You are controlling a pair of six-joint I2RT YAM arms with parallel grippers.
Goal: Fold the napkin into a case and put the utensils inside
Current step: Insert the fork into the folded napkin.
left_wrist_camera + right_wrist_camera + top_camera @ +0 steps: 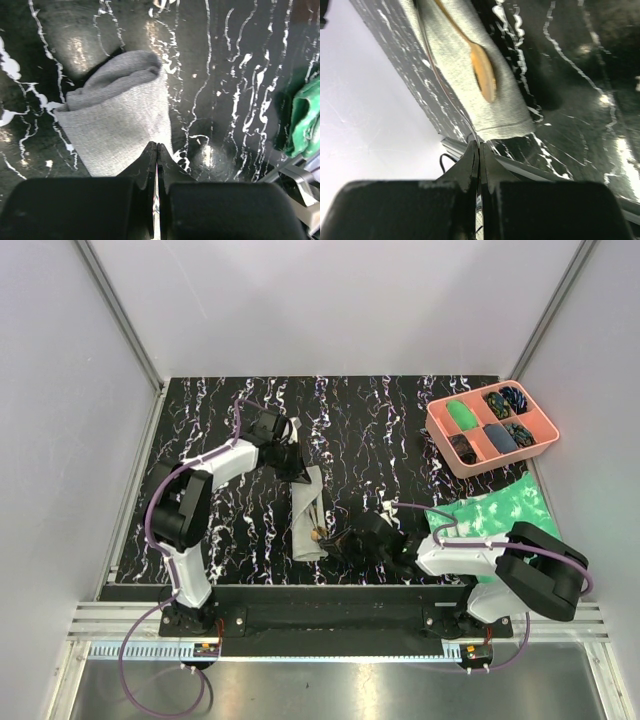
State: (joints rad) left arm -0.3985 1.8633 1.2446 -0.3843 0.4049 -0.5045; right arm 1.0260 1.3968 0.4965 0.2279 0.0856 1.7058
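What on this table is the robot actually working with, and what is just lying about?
Part of the job:
grey napkin, folded narrow
utensils lying on it, including a brown spoon
left pincer and right pincer, shut at its two ends

Just lying about:
pink tray
green-and-white sheet

We see a napkin of matt, finely woven grey cloth on a glossy black marbled bench, a smooth brownish wood-like spoon, a smooth pink plastic tray and a soft green mottled cloth.
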